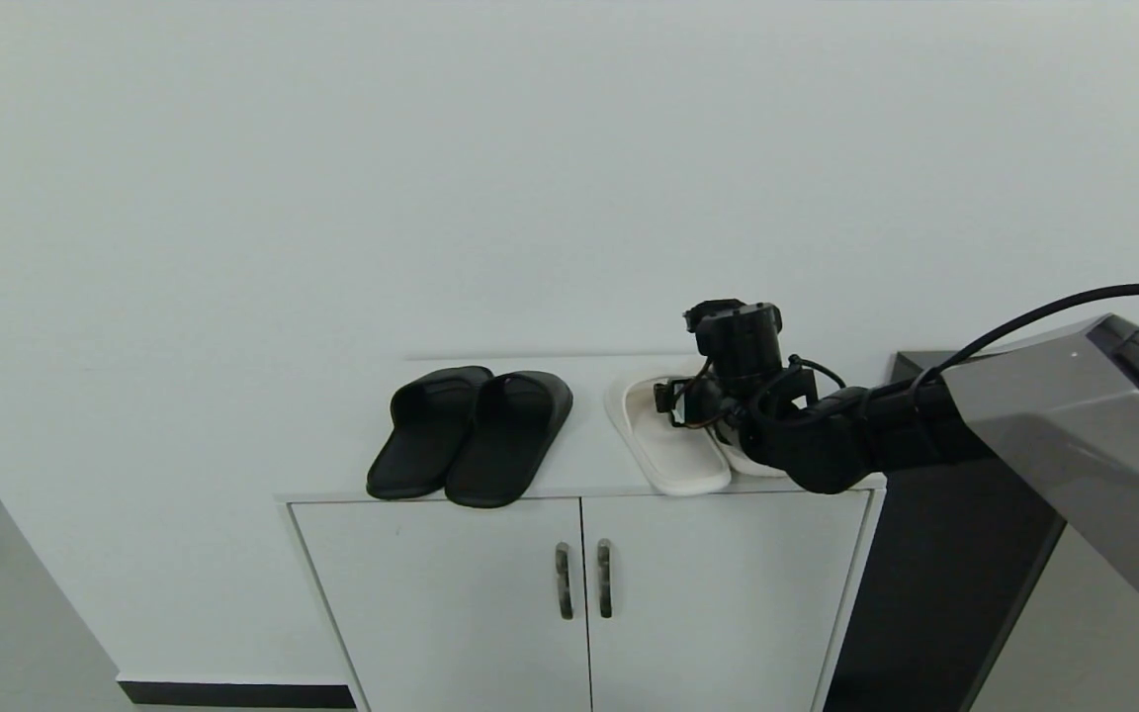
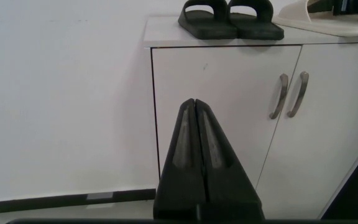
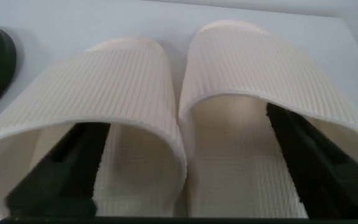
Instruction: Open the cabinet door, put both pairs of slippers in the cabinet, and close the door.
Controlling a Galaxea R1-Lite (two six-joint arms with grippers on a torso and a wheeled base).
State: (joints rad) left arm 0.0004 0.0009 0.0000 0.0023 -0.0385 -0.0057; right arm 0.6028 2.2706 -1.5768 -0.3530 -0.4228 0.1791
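A pair of black slippers lies on the left of the white cabinet top. A pair of cream-white slippers lies on the right. My right gripper is open at the white pair, with one finger under each slipper's strap and the two inner strap walls between them. Both cabinet doors are closed, and their handles meet at the centre. My left gripper is shut and empty, facing the left door.
A white wall rises behind the cabinet. A dark tall unit stands against the cabinet's right side. Open floor lies to the left of the cabinet.
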